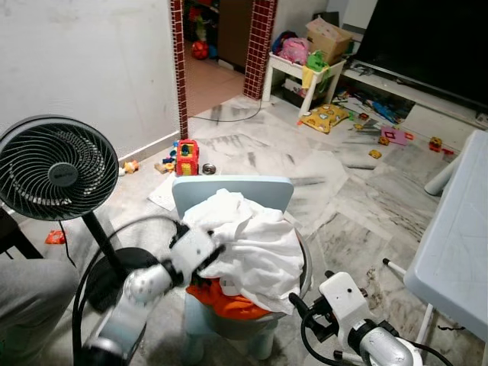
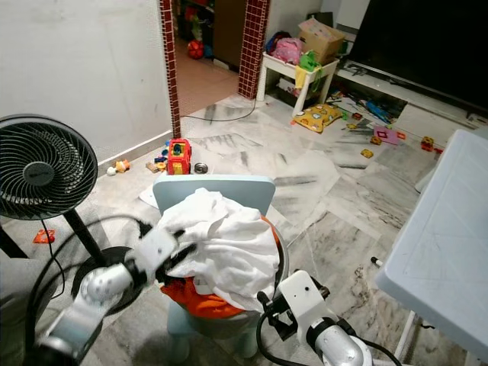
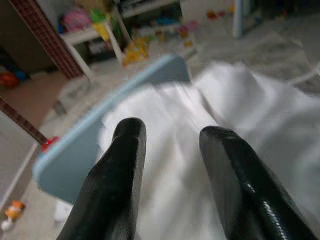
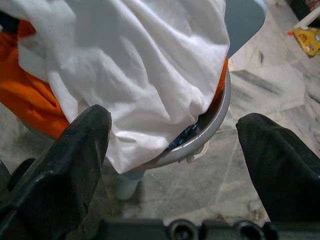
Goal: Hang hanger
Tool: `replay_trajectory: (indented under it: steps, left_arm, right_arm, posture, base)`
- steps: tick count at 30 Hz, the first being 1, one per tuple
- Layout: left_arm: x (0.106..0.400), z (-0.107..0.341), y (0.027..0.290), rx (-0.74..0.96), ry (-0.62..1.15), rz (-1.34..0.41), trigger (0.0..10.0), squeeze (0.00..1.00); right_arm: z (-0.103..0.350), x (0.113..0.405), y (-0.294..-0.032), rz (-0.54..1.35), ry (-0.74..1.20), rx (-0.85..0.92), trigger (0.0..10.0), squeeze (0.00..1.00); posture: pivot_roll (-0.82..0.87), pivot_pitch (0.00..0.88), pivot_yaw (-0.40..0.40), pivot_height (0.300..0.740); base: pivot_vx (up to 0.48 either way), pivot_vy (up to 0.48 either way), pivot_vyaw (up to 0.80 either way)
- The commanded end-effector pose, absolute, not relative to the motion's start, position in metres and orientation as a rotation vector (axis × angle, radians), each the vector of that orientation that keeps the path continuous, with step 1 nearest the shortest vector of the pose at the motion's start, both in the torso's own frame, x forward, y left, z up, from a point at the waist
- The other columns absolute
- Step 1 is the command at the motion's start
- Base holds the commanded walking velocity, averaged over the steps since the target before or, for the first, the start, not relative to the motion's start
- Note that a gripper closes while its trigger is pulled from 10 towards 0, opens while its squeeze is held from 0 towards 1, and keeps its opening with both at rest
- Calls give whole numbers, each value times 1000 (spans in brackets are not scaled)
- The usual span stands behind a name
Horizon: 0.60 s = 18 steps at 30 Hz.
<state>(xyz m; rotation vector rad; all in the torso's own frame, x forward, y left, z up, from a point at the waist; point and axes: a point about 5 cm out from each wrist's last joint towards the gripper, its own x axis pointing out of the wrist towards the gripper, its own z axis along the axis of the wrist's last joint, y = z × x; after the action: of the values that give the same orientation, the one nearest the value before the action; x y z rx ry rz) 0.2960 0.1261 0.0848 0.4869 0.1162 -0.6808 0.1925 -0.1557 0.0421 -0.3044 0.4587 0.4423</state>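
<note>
Your left gripper (image 1: 216,250) sits parted at the white cloth (image 1: 252,244), right gripper (image 4: 170,165) wide below the basin (image 4: 212,127) — no hanger visible, so you risk snagging laundry instead.

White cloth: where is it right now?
In the left eye view the white cloth is heaped low at centre over orange fabric in a metal basin on the pale blue chair, the left gripper at its left edge.

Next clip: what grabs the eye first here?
A heap of white cloth over orange fabric fills a metal basin on a small pale-blue chair straight ahead. The left gripper, open, reaches into the white cloth; the right gripper hangs open beside the basin. A black fan stands at left.
</note>
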Motion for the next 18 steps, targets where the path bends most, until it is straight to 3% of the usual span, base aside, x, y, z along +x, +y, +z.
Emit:
replay_trajectory:
  steps: [1,11,18]
  left_arm:
    - [298,82,125,497,126,-689,10000,1000]
    - [319,88,107,464,158,-735,10000,1000]
    - [316,88,93,429,168,-813,10000,1000]
  right_arm:
    - [40,194,-162,423,465,-307,10000,0]
    - [38,208,-155,438,429,-319,10000,0]
    - [40,207,-155,440,417,-326,10000,0]
  posture:
    - [143,0,-128,740]
    - [145,0,-107,740]
    - [124,0,-96,740]
  base:
    - [0,0,0]
    - [0,0,0]
    - [0,0,0]
